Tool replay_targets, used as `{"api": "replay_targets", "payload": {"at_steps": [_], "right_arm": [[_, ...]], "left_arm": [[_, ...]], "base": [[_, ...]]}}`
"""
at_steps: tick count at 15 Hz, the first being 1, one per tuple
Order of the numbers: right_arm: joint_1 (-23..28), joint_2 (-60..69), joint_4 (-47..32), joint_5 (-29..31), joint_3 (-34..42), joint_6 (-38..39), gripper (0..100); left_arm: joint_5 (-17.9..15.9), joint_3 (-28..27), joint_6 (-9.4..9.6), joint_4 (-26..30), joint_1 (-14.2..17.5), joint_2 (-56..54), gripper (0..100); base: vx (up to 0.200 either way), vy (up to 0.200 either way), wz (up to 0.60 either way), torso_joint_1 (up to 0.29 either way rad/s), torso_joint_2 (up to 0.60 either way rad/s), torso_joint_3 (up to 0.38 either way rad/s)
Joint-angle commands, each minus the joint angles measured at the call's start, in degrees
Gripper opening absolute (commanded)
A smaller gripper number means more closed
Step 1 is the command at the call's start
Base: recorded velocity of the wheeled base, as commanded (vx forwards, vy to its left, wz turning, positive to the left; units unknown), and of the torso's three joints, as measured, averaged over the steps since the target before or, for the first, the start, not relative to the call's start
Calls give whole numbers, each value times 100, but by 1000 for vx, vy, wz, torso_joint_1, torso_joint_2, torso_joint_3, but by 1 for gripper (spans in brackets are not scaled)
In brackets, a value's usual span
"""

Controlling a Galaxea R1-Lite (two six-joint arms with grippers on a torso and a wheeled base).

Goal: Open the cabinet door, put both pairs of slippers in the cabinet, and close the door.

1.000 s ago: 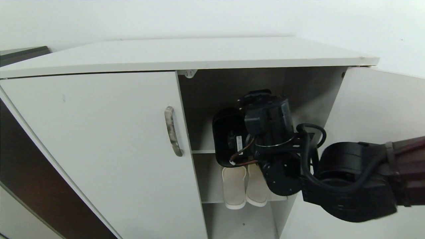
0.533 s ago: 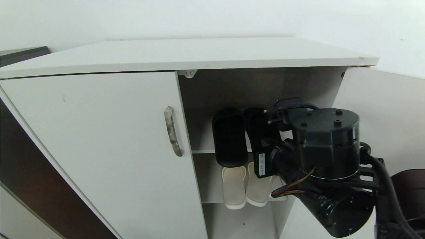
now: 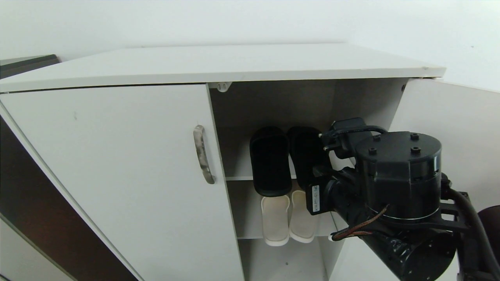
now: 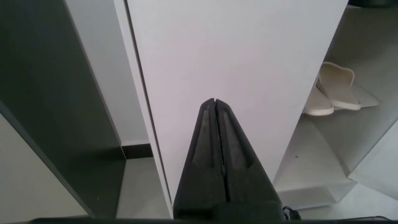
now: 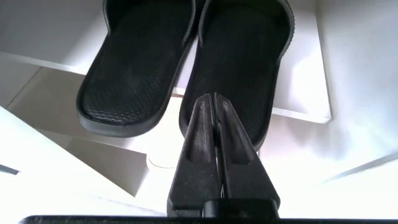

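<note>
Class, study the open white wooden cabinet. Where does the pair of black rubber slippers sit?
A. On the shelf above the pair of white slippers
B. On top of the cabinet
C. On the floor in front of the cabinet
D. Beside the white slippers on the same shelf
A: the pair of black rubber slippers lies on the upper shelf, heels overhanging its edge, while the pair of white slippers lies on the lower shelf.

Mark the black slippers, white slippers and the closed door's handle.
black slippers (image 3: 270,166), head view, middle of left slipper
white slippers (image 3: 275,218), head view, middle of left slipper
door handle (image 3: 203,154), head view, middle of bar
</note>
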State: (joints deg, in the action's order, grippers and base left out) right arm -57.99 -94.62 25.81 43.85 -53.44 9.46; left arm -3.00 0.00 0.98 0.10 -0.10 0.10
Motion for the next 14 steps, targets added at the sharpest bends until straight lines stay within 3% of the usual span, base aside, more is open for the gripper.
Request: {"api": "replay_targets", "payload": {"at_steps": [1, 5, 14], "right_arm": [[-2, -47, 38, 1, 9, 3, 0], [-2, -162, 205, 1, 18, 3, 0], [-2, -188, 205, -8, 88, 3, 0]], "left_arm": [[1, 0, -1, -1, 1, -1, 0], [1, 0, -1, -1, 1, -1, 0], [1, 0, -1, -1, 1, -1, 0]], "base": [[0, 0, 0, 0, 0, 0], [0, 0, 0, 0, 0, 0], [-200, 0, 0, 1, 1, 3]]}}
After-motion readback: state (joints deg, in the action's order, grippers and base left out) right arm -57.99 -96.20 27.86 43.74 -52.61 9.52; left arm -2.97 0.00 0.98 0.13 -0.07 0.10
